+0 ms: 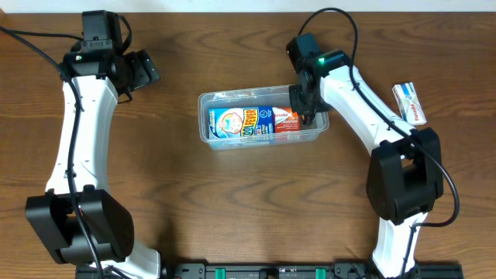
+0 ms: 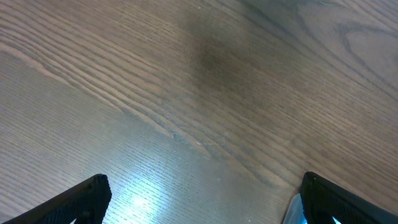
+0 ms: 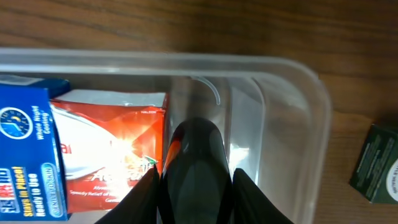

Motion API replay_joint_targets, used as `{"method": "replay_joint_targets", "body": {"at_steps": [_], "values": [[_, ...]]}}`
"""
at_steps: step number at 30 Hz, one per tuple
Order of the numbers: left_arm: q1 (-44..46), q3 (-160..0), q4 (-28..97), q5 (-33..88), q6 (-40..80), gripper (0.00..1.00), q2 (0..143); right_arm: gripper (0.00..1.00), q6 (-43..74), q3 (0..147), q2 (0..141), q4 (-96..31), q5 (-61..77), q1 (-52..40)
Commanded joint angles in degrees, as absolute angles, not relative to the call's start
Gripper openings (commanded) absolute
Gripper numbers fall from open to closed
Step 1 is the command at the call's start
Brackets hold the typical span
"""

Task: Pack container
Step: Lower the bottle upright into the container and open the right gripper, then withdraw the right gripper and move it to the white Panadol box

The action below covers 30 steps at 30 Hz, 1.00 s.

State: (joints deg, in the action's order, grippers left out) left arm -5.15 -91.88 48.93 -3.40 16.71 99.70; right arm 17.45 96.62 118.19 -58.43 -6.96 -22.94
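Container (image 1: pixel 203 120) surrounds right gripper (image 1: pixel 306 118) (jaws hard to read); left gripper (image 2: pixel 203 180) spread wide, empty.

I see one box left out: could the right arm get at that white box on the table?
Probably yes: the white box lies uncovered beside that arm, once its claw lifts from the container.

Overhead straight down, clear rectangular plastic tub (image 1: pixel 203 124) central, right wrist close over that tub's end, shared with overhead, left wrist close on brown wooden tabletop (image 2: pixel 199 93) left of it.

Clear container (image 1: pixel 208 128), boxes inside, mid-table
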Motion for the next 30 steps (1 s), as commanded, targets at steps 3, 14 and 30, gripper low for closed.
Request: {"method": "replay_joint_targets", "body": {"at_steps": [3, 14, 30], "values": [[-5.3, -92.1, 49.0, -3.7, 16.8, 0.98, 100.0, 0.38, 18.4, 96.1, 118.2, -57.8, -7.0, -23.4], [-5.3, -92.1, 49.0, -3.7, 16.8, 0.98, 100.0, 0.62, 18.3, 96.2, 118.2, -57.1, -7.0, -23.4], [-5.3, -92.1, 49.0, -3.7, 16.8, 0.98, 100.0, 0.67, 13.2, 115.0, 118.2, -61.9, -9.2, -22.6]]}}
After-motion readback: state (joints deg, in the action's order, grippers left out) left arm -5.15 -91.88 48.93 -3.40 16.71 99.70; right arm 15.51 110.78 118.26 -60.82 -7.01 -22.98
